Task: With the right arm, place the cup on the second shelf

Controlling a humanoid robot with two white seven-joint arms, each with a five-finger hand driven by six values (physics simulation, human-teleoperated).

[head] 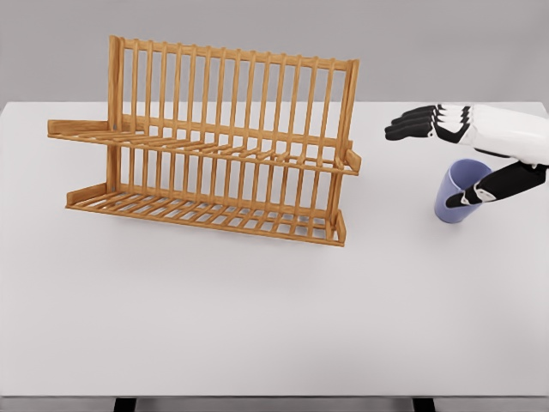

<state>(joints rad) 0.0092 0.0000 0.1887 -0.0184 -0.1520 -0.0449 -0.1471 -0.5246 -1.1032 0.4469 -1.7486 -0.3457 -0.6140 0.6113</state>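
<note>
Partly hidden behind the right hand [459,142], whose fingers are spread and released, stands the cup [459,193]

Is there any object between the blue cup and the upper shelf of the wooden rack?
Nothing visible does. The blue plastic cup stands upright on the white table, right of the wooden slatted dish rack, with bare table between them. The right hand is at the cup, fingers spread, not closed around it.

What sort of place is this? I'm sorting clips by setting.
Probably a simulated tabletop test scene, not a real kitchen: a bare white table, a wooden two-tier dish rack, a blue cup by the right hand, and a plain grey backdrop.
</note>
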